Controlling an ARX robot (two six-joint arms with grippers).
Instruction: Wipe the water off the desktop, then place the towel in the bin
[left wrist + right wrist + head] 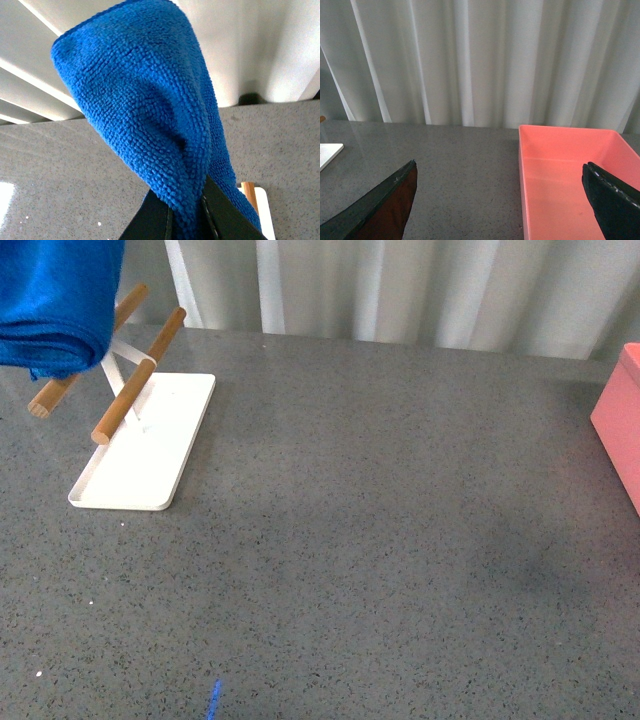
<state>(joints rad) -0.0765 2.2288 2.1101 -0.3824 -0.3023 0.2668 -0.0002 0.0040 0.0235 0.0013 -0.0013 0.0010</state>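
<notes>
L gripper pinches towel at far-left edge, R gripper wide near bin, desktop mid open.

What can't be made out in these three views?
- Water: no clear puddle on the desktop in the front view; too faint to tell.
- Towel: cut off by the front view's top-left corner.
- Rack: in the left wrist view the towel, pinched in the left claw, hides nearly all of it.
- Bin: cut by the front view's right edge; the open right claw covers a corner in the right wrist view.
</notes>
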